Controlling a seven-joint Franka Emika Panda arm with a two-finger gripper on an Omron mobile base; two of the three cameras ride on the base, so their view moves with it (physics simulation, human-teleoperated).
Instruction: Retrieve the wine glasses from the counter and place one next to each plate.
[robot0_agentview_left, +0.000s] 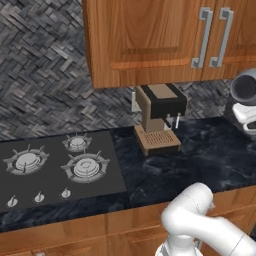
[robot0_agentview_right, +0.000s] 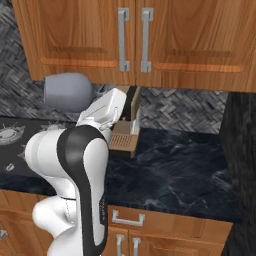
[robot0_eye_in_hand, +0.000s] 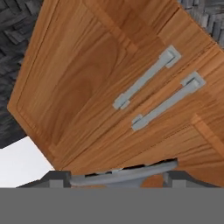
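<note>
A translucent grey wine glass (robot0_agentview_right: 67, 90) hangs in the air above the black marble counter (robot0_agentview_right: 175, 170), tipped on its side, and shows again as the wine glass (robot0_agentview_left: 245, 86) at the right edge of the left base view. My gripper (robot0_agentview_right: 94, 106) holds it at the base end. In the hand view the glass's round foot (robot0_eye_in_hand: 124, 174) spans the gap between the fingertips of the gripper (robot0_eye_in_hand: 116, 179). My hand (robot0_agentview_left: 245, 117) sits just below the bowl. The plates are out of view.
A brown coffee machine (robot0_agentview_left: 159, 117) stands on the counter (robot0_agentview_left: 200, 155) against the wall. A gas stove (robot0_agentview_left: 55, 167) lies to its left. Wooden upper cabinets with metal handles (robot0_agentview_right: 132, 40) hang close above the hand. A dark wall (robot0_agentview_right: 242, 150) closes the right side.
</note>
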